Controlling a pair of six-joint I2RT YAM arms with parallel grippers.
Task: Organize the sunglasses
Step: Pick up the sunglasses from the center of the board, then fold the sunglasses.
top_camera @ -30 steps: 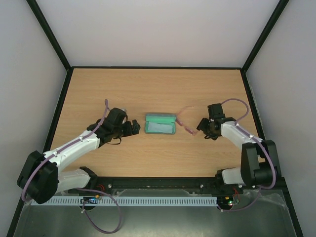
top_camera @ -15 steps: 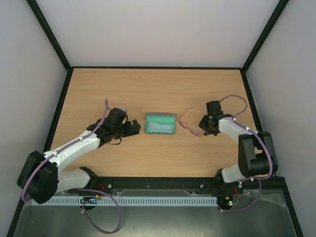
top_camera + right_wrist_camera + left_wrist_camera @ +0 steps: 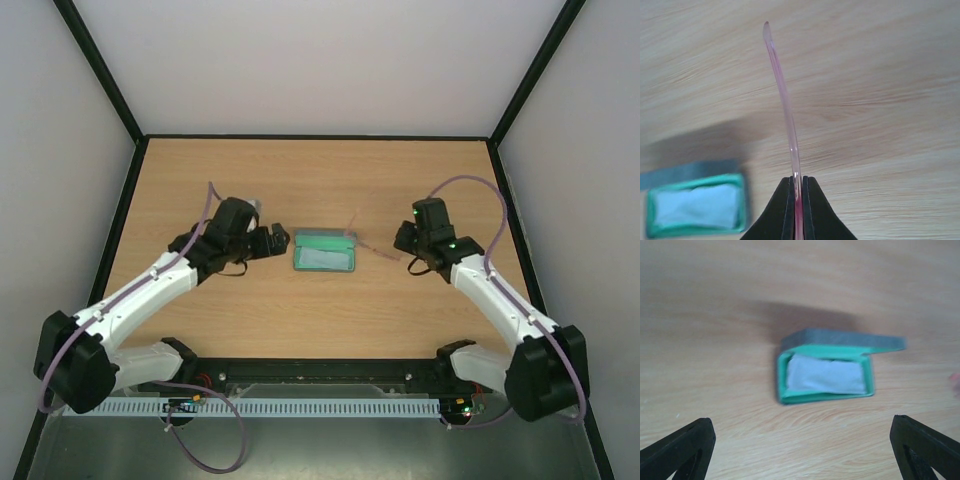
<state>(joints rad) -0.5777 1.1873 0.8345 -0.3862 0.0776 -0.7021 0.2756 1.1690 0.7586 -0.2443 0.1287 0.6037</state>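
Holding the sunglasses (image 3: pixel 788 115) by one slim arm, my right tool (image 3: pixel 405 246) is pressed together on the pink plastic, its two black fingers (image 3: pixel 781 212) pinching the strip with no gap beside it. From the wrist view that arm is a thin, see-through pink band, gently curved, running straight out from the tips to a rounded end over the pale wood surface (image 3: pixel 220 180). From above, the pair shows as a faint pink outline: the front part lies just left of my right tool, and the other arm reaches up and left toward the right end of the case (image 3: pixel 325 252). So the sunglasses sit between the case and my right tool, close to both. I cannot tell whether any part of them rests on the surface.

The case lies open in the middle of the surface, grey-blue outside and green inside, with a pale blue-grey cloth (image 3: pixel 825 376) lying flat in it.

My left tool (image 3: pixel 278 242) is just to the left of the case and pointed at it. Its fingers stand wide apart at the two lower corners of its wrist view, and it touches and grips nothing.
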